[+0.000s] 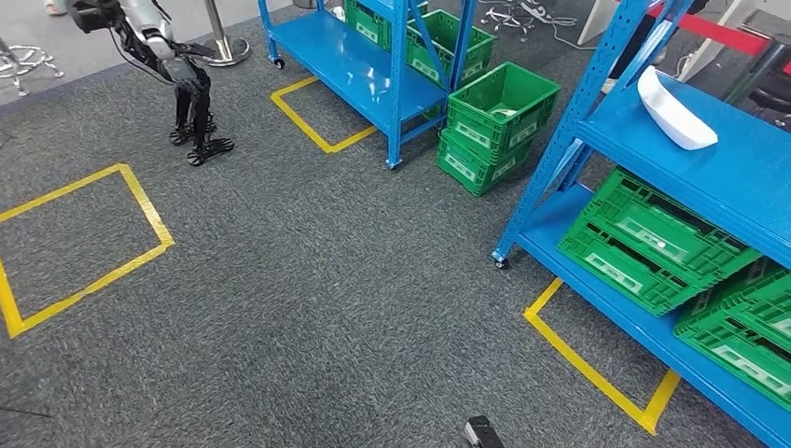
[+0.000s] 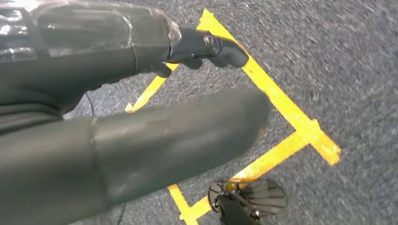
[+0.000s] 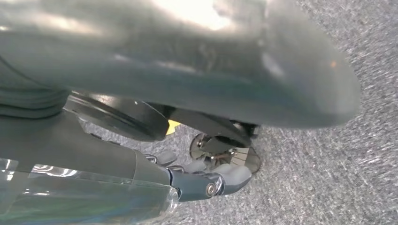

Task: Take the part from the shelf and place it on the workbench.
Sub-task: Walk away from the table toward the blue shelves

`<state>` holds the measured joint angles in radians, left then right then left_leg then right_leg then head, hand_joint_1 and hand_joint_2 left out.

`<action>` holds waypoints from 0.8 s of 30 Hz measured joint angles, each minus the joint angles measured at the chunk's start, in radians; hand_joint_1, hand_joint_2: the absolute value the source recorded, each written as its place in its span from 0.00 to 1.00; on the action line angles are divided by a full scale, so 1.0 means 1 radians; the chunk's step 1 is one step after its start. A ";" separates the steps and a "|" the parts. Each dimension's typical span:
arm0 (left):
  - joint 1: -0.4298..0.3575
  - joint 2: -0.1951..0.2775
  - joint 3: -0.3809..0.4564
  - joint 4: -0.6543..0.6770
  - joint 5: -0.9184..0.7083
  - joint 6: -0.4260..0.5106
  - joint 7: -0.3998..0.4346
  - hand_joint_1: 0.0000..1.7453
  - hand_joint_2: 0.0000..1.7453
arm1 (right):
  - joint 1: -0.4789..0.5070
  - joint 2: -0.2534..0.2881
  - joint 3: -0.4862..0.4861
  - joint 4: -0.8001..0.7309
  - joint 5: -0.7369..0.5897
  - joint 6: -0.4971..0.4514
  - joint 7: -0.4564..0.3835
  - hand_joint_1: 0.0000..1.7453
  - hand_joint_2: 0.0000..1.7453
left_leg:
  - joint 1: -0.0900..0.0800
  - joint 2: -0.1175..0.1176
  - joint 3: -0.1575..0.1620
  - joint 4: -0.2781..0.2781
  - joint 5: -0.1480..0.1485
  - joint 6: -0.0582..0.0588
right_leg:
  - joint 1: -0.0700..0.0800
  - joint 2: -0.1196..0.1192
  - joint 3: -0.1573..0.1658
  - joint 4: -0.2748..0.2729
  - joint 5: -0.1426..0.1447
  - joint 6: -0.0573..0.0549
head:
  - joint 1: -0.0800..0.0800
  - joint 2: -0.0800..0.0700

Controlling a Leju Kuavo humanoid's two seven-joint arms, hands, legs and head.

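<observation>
The part (image 1: 673,110) is a white curved shell lying on the upper board of the blue shelf (image 1: 746,177) at the right of the head view. My left hand (image 2: 155,103) hangs over grey carpet and yellow floor tape, its thick thumb apart from the darker fingers (image 2: 211,47), with nothing in it. Over the carpet too, my right hand (image 3: 187,93) holds nothing, thumb and fingers (image 3: 211,183) apart. Both hands are far from the part.
Green crates (image 1: 653,243) fill the shelf's lower board. A second blue rack (image 1: 373,65) stands at the back with stacked green crates (image 1: 494,126) beside it. Another robot (image 1: 177,65) stands at the far left. Yellow tape squares (image 1: 84,243) mark the carpet.
</observation>
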<state>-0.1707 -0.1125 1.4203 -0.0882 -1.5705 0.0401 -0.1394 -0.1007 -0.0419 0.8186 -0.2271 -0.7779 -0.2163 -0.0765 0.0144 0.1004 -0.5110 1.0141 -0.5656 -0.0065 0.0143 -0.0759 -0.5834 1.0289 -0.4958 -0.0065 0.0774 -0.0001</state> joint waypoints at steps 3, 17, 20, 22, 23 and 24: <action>-0.002 -0.003 -0.005 0.000 0.000 0.000 -0.003 0.00 0.00 | 0.002 -0.001 0.000 0.000 -0.001 -0.001 -0.001 0.00 0.00 | 0.002 -0.006 0.008 0.002 -0.012 -0.017 | 0.001 0.021 0.010 -0.020 -0.003 -0.012 | -0.002 0.000; 0.007 -0.007 -0.023 0.000 0.000 -0.004 0.017 0.00 0.00 | -0.011 0.001 0.000 0.000 -0.010 0.002 -0.004 0.00 0.00 | 0.020 -0.188 -0.073 0.035 0.036 -0.010 | -0.022 0.200 0.034 -0.010 -0.039 0.010 | -0.046 0.000; 0.007 -0.006 -0.025 0.000 0.000 -0.004 0.010 0.00 0.00 | -0.008 0.002 0.002 0.000 -0.011 0.002 -0.004 0.00 0.00 | 0.020 -0.137 -0.059 0.024 0.031 0.009 | -0.020 0.145 0.007 0.042 -0.069 0.025 | -0.030 0.000; 0.008 -0.006 -0.025 0.000 0.000 -0.003 0.007 0.00 0.00 | -0.014 0.004 0.003 0.000 -0.012 0.003 -0.004 0.00 0.00 | 0.014 -0.097 -0.051 0.022 0.024 0.017 | -0.021 0.092 -0.057 0.161 -0.123 0.033 | -0.015 0.000; 0.009 -0.006 -0.026 0.000 0.000 -0.003 0.007 0.00 0.00 | -0.016 0.004 0.004 -0.001 -0.013 0.003 -0.004 0.00 0.00 | 0.012 -0.077 -0.047 0.023 0.019 0.019 | -0.023 0.083 -0.091 0.221 -0.143 0.035 | -0.011 0.000; 0.009 -0.005 -0.026 0.000 0.000 -0.003 0.006 0.00 0.00 | -0.015 0.004 0.005 -0.001 -0.014 0.003 -0.004 0.00 0.00 | 0.010 -0.060 -0.042 0.023 0.013 0.019 | -0.023 0.080 -0.115 0.259 -0.149 0.036 | -0.008 0.000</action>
<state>-0.1619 -0.1179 1.3944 -0.0885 -1.5705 0.0366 -0.1339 -0.1159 -0.0381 0.8236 -0.2277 -0.7917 -0.2133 -0.0805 0.0243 0.0402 -0.5533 1.0368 -0.5522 0.0128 -0.0092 0.0038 -0.6980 1.2880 -0.6444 0.0291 0.0693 -0.0001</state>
